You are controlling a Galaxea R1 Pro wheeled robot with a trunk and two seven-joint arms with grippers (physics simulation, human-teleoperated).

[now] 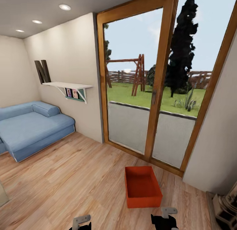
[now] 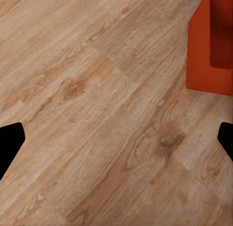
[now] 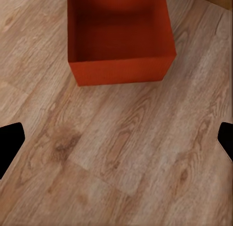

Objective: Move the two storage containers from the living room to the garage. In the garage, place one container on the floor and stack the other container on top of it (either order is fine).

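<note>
Our left gripper (image 1: 80,222) and right gripper (image 1: 166,214) are low and near, both spread apart with nothing in them. Just past the right one, a red storage container (image 1: 142,186) sits empty on the wood floor (image 1: 72,177). It looks stiff and light; we could pinch a side wall. There is lots of room on the left; the glass door (image 1: 154,91) is close behind.

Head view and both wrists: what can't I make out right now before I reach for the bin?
- Storage container: far wall cut by the right wrist frame's edge.
- Left gripper, right gripper: fingers cropped at frame edges.
- Shelf pictures: too small to read.
</note>
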